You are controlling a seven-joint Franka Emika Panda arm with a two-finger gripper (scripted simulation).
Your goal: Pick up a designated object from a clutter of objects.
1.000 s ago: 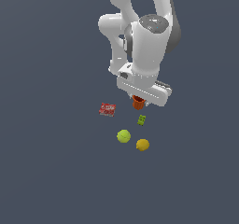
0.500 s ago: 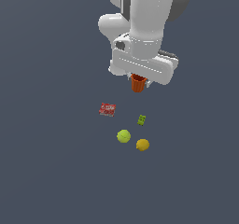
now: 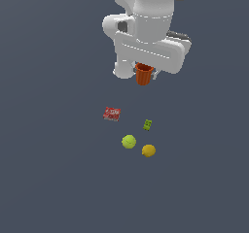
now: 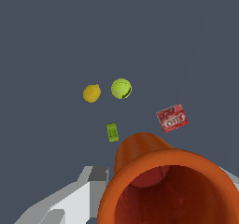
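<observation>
1. Orange-red cup (image 3: 143,74) now hangs high in the frame's upper middle, well clear of the desk (image 3: 53,178); a second ago it sat low among the clutter.
2. Gripper (image 3: 144,73) clenched on the cup's rim, arm risen.
3. Red packet (image 3: 112,113), green block (image 3: 147,124), yellow-green ball (image 3: 129,141) and lemon (image 3: 149,151) unmoved below.
4. We judge the pick essentially done.

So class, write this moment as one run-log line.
phase: lift | gripper: shut on orange-red cup | cup: off surface | left below: red packet, green block, ball, lemon
</observation>
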